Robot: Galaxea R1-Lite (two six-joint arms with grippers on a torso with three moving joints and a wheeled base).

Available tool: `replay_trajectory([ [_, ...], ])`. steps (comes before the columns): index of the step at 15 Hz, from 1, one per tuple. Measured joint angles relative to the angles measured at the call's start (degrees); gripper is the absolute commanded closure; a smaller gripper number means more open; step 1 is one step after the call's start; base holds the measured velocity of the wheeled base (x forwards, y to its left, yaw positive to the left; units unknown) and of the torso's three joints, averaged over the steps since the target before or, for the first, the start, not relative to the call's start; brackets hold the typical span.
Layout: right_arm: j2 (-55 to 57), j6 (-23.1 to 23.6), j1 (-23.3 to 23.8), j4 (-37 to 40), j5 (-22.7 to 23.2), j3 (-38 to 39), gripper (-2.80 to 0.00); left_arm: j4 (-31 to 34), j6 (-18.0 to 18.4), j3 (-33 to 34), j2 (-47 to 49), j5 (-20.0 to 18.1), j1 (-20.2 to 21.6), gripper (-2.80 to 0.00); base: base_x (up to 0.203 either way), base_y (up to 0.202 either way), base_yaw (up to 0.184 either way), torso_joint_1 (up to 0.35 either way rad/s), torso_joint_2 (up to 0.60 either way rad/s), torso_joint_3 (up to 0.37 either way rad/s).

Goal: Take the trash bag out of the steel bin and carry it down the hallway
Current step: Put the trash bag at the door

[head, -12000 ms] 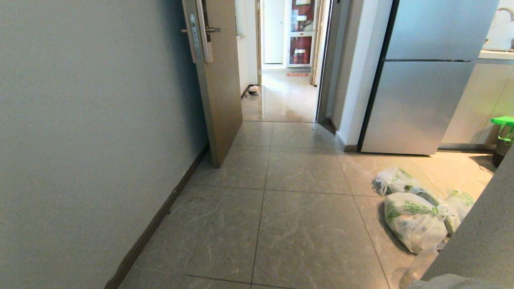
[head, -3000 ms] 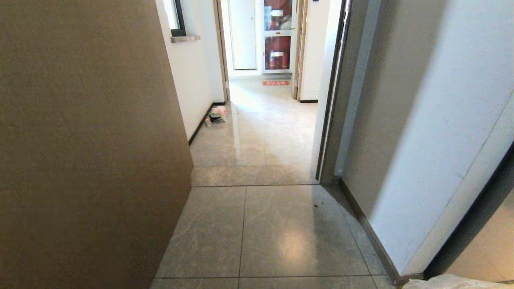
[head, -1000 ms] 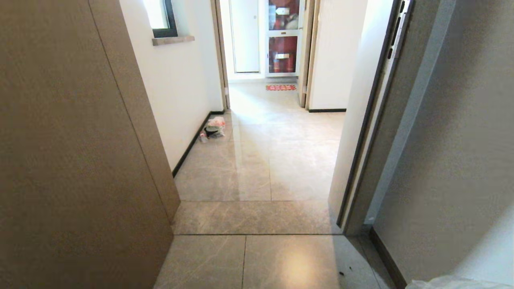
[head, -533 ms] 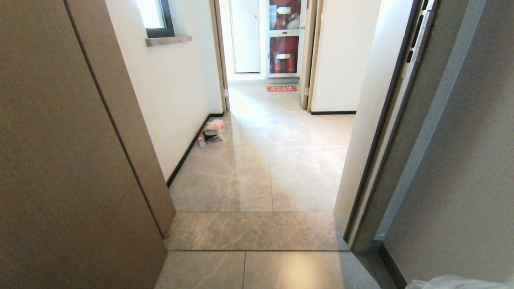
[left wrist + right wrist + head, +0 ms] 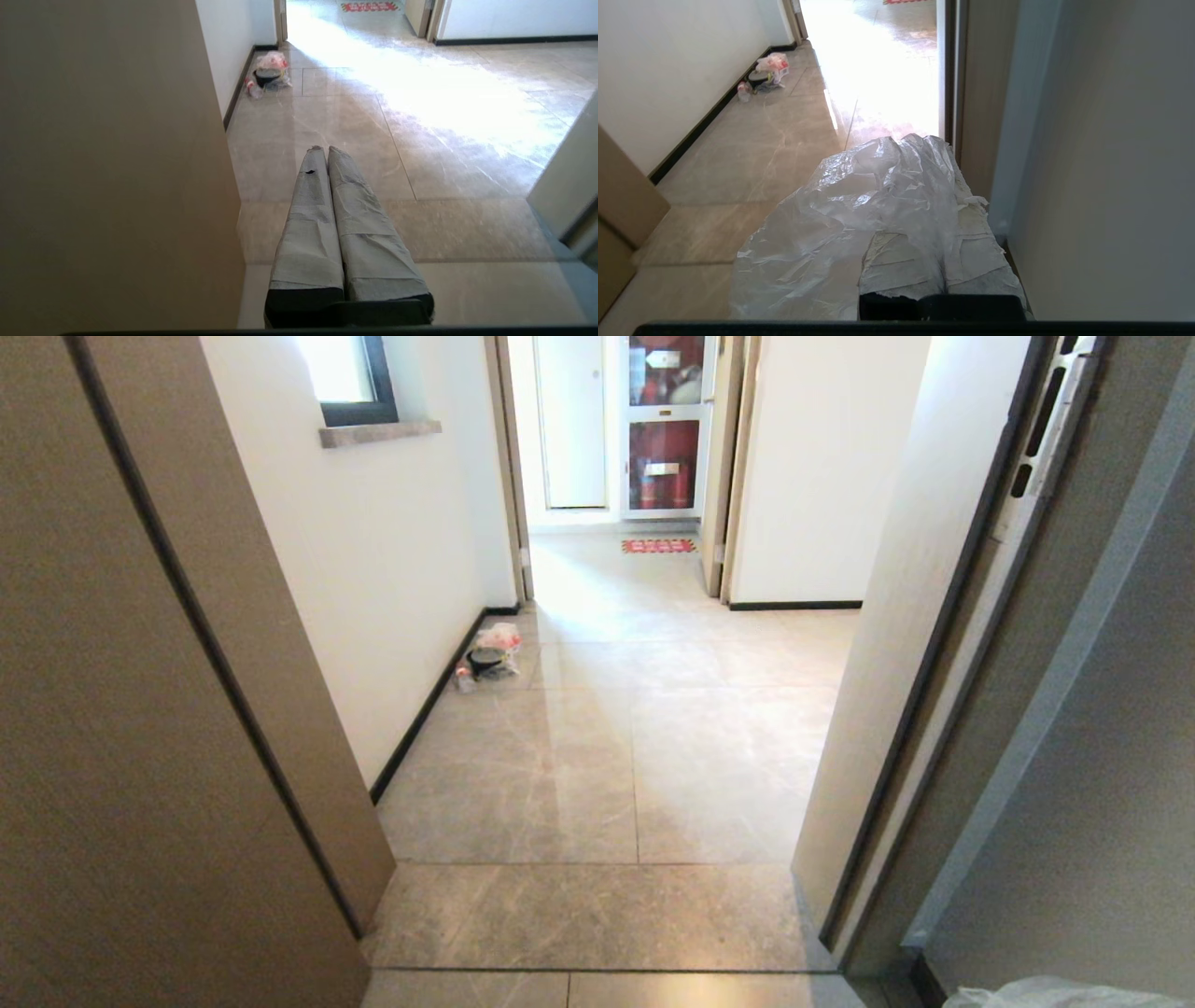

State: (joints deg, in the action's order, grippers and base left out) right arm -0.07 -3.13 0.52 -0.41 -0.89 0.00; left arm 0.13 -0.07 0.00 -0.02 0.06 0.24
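Note:
The trash bag, thin, clear and wrinkled, lies draped over my right gripper, which is shut on it; the fingertips are hidden under the plastic. A corner of the trash bag peeks in at the bottom right of the head view. My left gripper is held level above the floor, shut and empty, close to the brown door. The hallway with glossy beige tiles opens straight ahead past the threshold. The steel bin is out of view.
An open brown door stands close on the left and the door frame close on the right. A small pile of litter sits by the left wall's black baseboard. A red mat lies at the far end.
The whole view has advanced from the grey-tiled room into the doorway; door and frame now flank the picture and the hallway floor is nearer. Both grippers look unchanged.

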Motion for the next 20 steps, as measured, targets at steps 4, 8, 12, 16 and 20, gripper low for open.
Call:
replay_trajectory([
  [4,0.00,-0.02,-0.01,0.01,0.01,0.00,0.00,0.00,-0.06,0.00,0.00,-0.01,0.00,0.00,0.195,0.000,0.003,0.001,0.00,0.001],
  [8,0.00,-0.04,0.00,-0.02,0.01,0.00,0.00,0.06,-0.08,0.00,0.00,0.02,0.00,0.00,0.192,0.000,0.001,0.004,0.00,0.003],
  [12,0.00,0.00,0.02,0.01,0.03,0.00,0.00,0.04,-0.10,0.00,0.00,0.01,0.00,0.00,0.193,0.000,0.001,0.004,0.00,0.003],
  [16,0.00,-0.02,0.02,0.04,0.01,0.00,0.00,0.05,-0.09,0.00,0.00,0.03,0.00,0.00,0.191,0.000,0.001,0.003,0.00,0.002],
  [20,0.00,-0.02,0.05,0.00,0.01,0.00,0.00,0.02,-0.07,0.00,0.00,0.01,0.00,0.00,0.195,0.000,0.002,0.002,0.01,0.003],
])
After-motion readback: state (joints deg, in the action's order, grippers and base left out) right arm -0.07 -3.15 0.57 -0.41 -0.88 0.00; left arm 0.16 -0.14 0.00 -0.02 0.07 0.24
